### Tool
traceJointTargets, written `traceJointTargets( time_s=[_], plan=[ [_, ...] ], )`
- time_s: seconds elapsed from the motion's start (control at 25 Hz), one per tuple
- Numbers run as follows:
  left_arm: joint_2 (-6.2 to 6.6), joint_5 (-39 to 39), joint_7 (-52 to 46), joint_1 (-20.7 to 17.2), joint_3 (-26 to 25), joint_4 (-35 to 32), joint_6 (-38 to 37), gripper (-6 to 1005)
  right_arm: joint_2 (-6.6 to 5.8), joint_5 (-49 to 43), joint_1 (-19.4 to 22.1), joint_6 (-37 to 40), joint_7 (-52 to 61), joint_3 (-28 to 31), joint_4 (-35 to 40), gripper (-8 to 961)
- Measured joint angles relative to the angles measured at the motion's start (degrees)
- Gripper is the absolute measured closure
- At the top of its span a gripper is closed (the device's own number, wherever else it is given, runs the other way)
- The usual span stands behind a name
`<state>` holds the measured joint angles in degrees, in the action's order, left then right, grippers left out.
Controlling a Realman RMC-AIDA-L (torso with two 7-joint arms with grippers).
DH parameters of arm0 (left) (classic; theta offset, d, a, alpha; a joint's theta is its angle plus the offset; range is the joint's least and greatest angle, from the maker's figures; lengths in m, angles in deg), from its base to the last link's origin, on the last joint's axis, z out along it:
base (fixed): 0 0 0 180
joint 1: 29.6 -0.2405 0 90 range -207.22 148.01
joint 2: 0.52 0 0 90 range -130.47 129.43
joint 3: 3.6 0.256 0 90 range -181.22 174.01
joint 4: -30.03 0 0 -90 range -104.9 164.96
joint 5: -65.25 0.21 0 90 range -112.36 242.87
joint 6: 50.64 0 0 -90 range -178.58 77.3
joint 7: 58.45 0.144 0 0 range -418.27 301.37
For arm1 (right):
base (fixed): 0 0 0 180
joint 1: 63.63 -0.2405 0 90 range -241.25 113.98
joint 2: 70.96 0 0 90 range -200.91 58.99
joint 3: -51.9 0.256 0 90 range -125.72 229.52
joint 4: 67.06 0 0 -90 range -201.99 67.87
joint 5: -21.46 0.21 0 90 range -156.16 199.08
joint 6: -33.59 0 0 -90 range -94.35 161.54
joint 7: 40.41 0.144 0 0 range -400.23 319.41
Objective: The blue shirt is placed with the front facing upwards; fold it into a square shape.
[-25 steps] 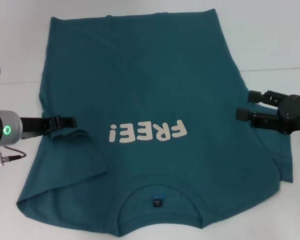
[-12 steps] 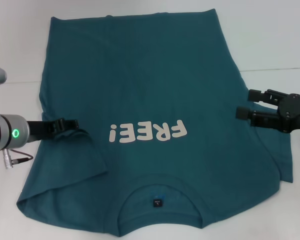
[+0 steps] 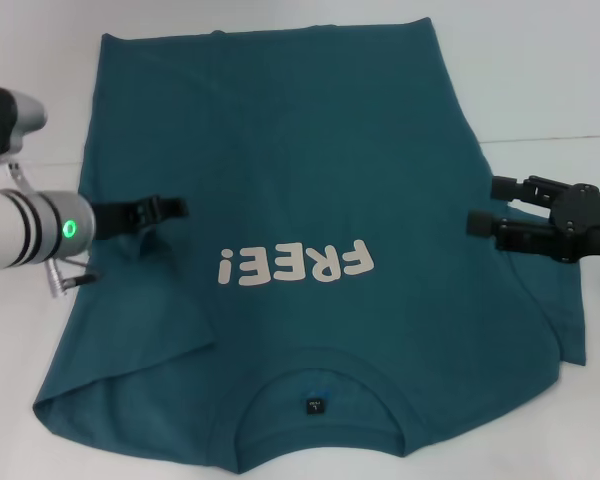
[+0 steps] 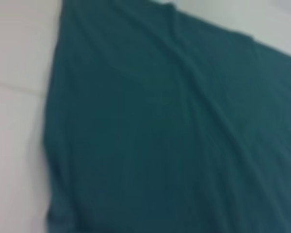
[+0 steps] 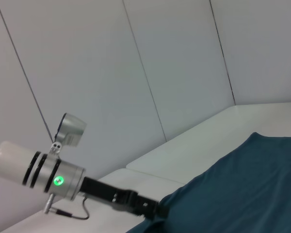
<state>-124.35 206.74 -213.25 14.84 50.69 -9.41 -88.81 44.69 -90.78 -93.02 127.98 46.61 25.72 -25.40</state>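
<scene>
So the blue shirt [image 3: 310, 240] is lying flat on the white bench [image 3: 560, 80], front up, with the white FREE! lettering [image 3: 296, 266] across the chest and the collar [image 3: 315, 400] at the end nearest the robot. The left pincer [image 3: 165, 210] is over the shirt's left edge, just off the lettering; can't tell if it's open or closed. The right pincer [image 3: 485, 208] sits at the shirt's right edge, fingers spread apart, nothing in them. One sleeve is folded in near the collar.
</scene>
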Motion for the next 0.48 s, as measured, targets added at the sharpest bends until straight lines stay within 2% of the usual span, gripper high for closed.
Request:
traceJointTargets(
  time_s=[0.24, 0.36, 0.48],
  plan=[
    [-0.05, -5.7, 6.1, 1.3, 0.0, 0.8, 2.8, 189, 0.00, 0.0, 0.1, 0.0, 0.0, -0.3, 0.0, 30],
    [-0.36, -12.6, 12.3, -0.3, 0.6, -1.9, 1.7, 189, 0.01, 0.1, 0.2, 0.0, 0.0, -0.3, 0.0, 29],
    [-0.41, -20.2, 21.4, -2.9, 1.6, -5.9, -3.5, 190, -0.13, 0.2, 0.4, 0.0, 0.9, 0.1, 0.3, 29]
  ],
)
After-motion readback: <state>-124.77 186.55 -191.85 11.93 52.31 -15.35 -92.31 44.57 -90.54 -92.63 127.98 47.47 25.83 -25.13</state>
